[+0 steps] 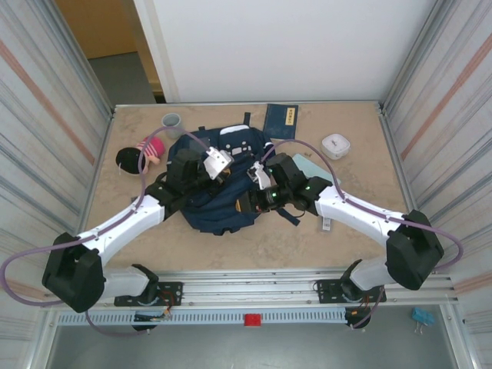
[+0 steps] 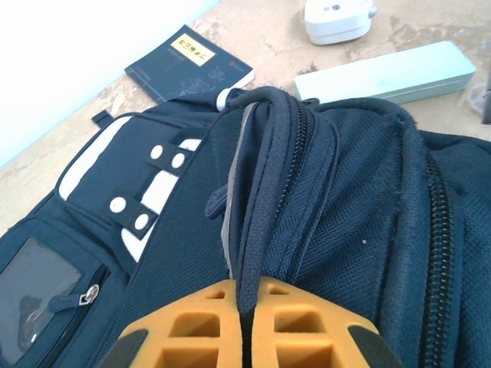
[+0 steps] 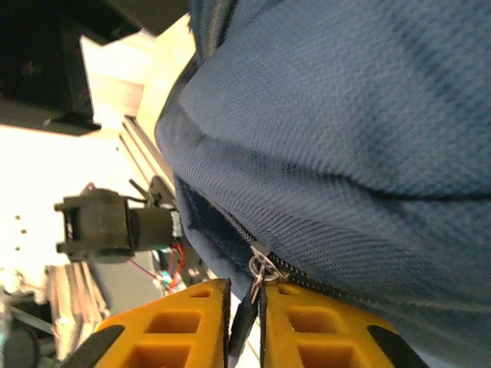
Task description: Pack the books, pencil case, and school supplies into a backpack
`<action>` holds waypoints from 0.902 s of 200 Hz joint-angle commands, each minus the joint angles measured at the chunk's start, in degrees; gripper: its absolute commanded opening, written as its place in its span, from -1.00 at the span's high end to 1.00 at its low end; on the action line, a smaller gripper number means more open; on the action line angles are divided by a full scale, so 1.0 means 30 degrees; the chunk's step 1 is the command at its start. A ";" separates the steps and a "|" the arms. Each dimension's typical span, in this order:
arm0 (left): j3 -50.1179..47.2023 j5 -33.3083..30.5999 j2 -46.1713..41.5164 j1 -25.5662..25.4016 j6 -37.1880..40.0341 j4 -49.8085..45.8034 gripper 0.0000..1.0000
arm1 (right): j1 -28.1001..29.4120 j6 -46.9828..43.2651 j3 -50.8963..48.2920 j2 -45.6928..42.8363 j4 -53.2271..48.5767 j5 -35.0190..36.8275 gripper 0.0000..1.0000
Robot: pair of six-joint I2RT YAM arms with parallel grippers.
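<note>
Backpack [image 1: 219, 209] lies mid-table, its main zip looking closed. Left gripper [image 2: 244, 307] is clamped on a fold of its navy fabric beside a zip. Right gripper [image 3: 245, 310] has the zip pull [image 3: 258, 270] between barely parted jaws (pinched or loose, cannot tell). Book [image 1: 280, 119] lies on the table [image 1: 254, 250] beyond the bag, with the teal case [image 2: 383, 73] just beside the bag. Judgement: opening stage; all packing outstanding.

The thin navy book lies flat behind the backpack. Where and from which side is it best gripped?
Probably the right edge, coming down from above. The book is thin and lies flat on the table, so only an edge can be pinched; the backpack crowds its near left corner, while the right side looks free.
</note>
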 commanded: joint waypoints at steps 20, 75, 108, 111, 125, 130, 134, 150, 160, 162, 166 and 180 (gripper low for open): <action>-0.0906 0.4651 -0.1365 0.1813 0.0713 0.3046 1.00 | -0.1962 0.3194 -0.1474 -0.2471 0.0721 0.0021 -0.12; -0.0821 0.9250 -0.1418 0.3023 0.1737 0.2604 1.00 | -0.3471 0.8184 -0.3377 -0.2270 0.4515 -0.0484 -0.25; -0.0864 0.9820 -0.1457 0.3025 0.1656 0.2619 1.00 | -0.2815 1.0659 -0.3524 -0.1140 0.7238 0.0215 -0.29; -0.0890 0.9851 -0.1454 0.3024 0.1660 0.2615 1.00 | -0.2766 1.0802 -0.3538 -0.1043 0.7472 0.0289 -0.28; -0.0966 0.9974 -0.1441 0.3024 0.1563 0.2643 1.00 | -0.2617 1.1422 -0.3551 -0.0735 0.8283 0.0700 -0.28; -0.1009 0.9980 -0.1481 0.3031 0.1543 0.2643 1.00 | -0.2560 1.1642 -0.3575 -0.0630 0.8504 0.0809 -0.28; -0.1038 0.9981 -0.1472 0.3031 0.1525 0.2643 1.00 | -0.2521 1.1775 -0.3562 -0.0563 0.8621 0.0932 -0.27; -0.1069 0.9839 -0.1488 0.3024 0.1416 0.2534 1.00 | -0.2303 1.2246 -0.3553 -0.0364 0.8796 0.1452 -0.19; -0.0998 0.9699 -0.1509 0.3031 0.1283 0.2363 1.00 | -0.2151 1.2458 -0.3568 -0.0331 0.8835 0.1848 0.03; -0.1008 0.9654 -0.1493 0.3025 0.1236 0.2331 1.00 | -0.2121 1.2483 -0.3579 -0.0322 0.8828 0.1920 0.10; -0.0974 0.9567 -0.1502 0.3037 0.1150 0.2280 1.00 | -0.2083 1.2595 -0.3582 -0.0310 0.8843 0.2100 0.23; -0.0887 0.8952 -0.1633 0.2945 0.0792 0.1859 1.00 | -0.1914 1.2869 -0.3721 -0.0353 0.9165 0.2563 0.65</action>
